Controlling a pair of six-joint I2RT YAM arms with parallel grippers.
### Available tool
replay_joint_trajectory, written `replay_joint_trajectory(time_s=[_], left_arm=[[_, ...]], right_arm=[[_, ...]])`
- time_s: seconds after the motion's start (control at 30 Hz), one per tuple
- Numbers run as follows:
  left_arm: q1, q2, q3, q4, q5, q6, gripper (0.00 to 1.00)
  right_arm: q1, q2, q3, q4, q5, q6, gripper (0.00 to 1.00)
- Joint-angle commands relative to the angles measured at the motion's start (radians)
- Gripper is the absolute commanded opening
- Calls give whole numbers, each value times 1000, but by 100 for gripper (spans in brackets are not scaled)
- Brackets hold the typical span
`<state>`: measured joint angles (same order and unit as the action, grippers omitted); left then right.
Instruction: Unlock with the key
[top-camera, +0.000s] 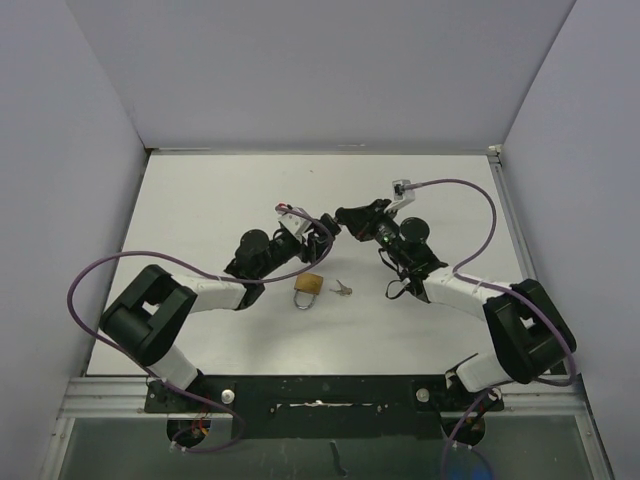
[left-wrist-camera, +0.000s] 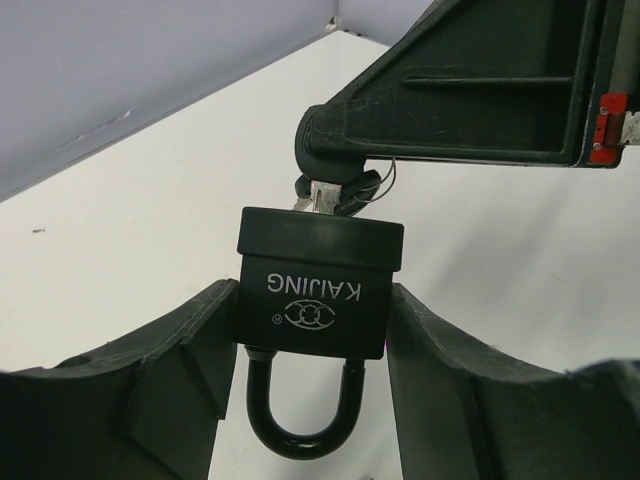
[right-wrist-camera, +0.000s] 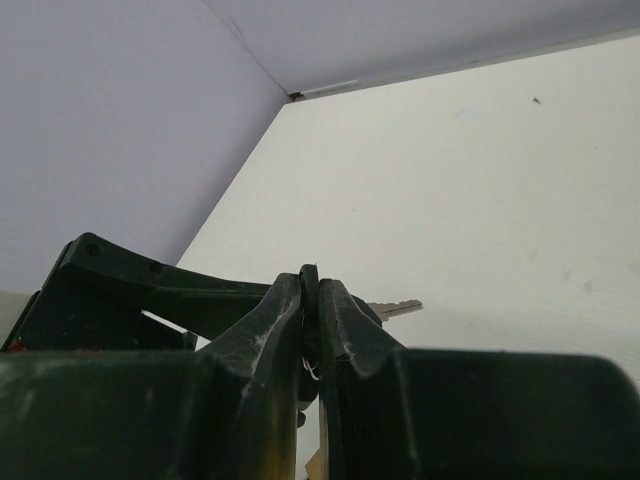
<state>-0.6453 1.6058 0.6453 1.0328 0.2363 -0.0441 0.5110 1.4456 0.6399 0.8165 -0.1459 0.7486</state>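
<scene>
White table (top-camera: 200, 200) enclosed by pale grey walls (top-camera: 330, 70); a brass padlock (top-camera: 309, 289) and small keys (top-camera: 343, 290) lay on it. We read "KAIJING" on the black padlock (left-wrist-camera: 320, 250), which the left gripper (left-wrist-camera: 312, 330) clamped above the table. The right gripper (right-wrist-camera: 310, 290) pinched the key (left-wrist-camera: 320, 196), which met the lock's face opposite the shackle.

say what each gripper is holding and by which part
The left gripper clamps the black padlock by the sides of its body, shackle free. The right gripper pinches the key by its head, at the padlock's keyhole end.
</scene>
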Motion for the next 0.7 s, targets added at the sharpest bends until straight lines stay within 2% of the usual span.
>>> replay_joint_trajectory(time_s=[0.0,0.3,0.67], left_arm=[[45,-44,95,486,-175,-15,0],[45,-20,73,486,-184,-14,0],[61,-33,135,487,-185,-32,0]], right_arm=[[44,72,-63,-250,-256,15,0],[46,90,-56,-241,-290,8,0],[45,141,-41,-258,-334,-16,0]])
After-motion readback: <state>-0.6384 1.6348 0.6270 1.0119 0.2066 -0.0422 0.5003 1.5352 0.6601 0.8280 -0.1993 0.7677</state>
